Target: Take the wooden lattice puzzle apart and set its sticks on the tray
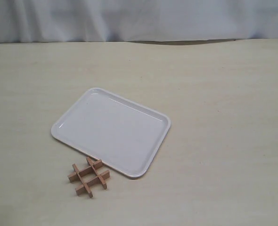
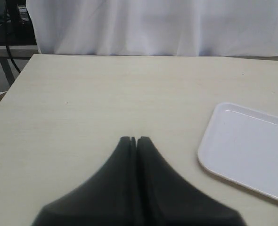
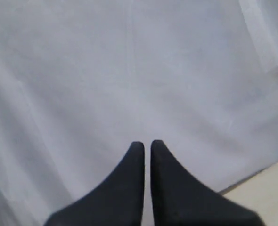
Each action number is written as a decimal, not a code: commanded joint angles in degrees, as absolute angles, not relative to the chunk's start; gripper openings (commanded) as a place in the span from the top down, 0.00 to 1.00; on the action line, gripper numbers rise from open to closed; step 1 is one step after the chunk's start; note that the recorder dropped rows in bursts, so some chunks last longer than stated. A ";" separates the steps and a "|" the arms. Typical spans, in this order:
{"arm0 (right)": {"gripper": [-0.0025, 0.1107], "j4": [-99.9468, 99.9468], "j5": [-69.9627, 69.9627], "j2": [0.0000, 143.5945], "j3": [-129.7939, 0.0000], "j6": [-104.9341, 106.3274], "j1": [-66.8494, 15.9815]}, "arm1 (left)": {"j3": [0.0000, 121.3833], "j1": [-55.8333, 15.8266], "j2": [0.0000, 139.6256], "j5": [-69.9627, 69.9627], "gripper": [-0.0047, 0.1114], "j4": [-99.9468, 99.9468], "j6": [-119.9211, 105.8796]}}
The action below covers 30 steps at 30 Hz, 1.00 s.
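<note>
The wooden lattice puzzle (image 1: 88,176) lies assembled on the table, four reddish-brown sticks crossed in a hash shape, just off the near edge of the white tray (image 1: 111,131). The tray is bare. Neither arm shows in the exterior view. In the left wrist view my left gripper (image 2: 133,139) is shut with nothing in it, above bare table, and a corner of the tray (image 2: 245,149) shows beside it. My right gripper (image 3: 147,143) is shut with only a thin slit between its black fingers, empty, pointing at the white backdrop. The puzzle is out of both wrist views, but for a tip at the bottom right corner of the left one.
A white cloth backdrop (image 1: 139,19) hangs behind the table's far edge. The light wooden table (image 1: 224,117) stretches wide on all sides of the tray. Beyond the table's corner, the left wrist view shows a dark frame with cables (image 2: 9,42).
</note>
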State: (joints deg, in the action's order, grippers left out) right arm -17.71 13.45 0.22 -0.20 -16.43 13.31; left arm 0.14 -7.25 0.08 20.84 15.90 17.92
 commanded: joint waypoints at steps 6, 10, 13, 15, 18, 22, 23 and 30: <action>0.94 -18.32 13.38 0.00 0.00 -25.29 13.19 | 0.00 -7.59 0.00 20.33 0.96 15.86 18.07; 0.94 -16.11 15.85 0.00 0.00 -25.29 13.19 | 0.00 -7.59 0.00 20.33 0.96 15.86 18.07; 0.94 -14.17 17.68 0.00 0.00 -25.29 13.19 | 0.00 -7.59 0.00 20.33 0.96 15.86 18.07; 0.94 -14.17 19.07 0.73 0.00 -25.29 13.19 | 0.00 -7.59 0.00 20.33 0.96 15.86 18.07; 0.94 -14.17 19.57 6.21 -0.71 -25.19 13.19 | 0.00 -7.59 0.00 20.65 0.96 15.86 18.07; 0.94 -13.13 18.93 18.05 -6.64 -24.74 13.19 | 0.00 -7.59 0.00 20.76 0.96 15.86 18.07; 0.94 -12.15 17.96 21.63 -8.73 -24.74 13.19 | 0.00 -7.59 0.00 20.76 0.96 15.86 18.07; 0.94 1.83 -0.31 45.94 -29.16 -25.26 13.19 | 0.00 -7.59 0.00 20.76 0.96 15.86 18.07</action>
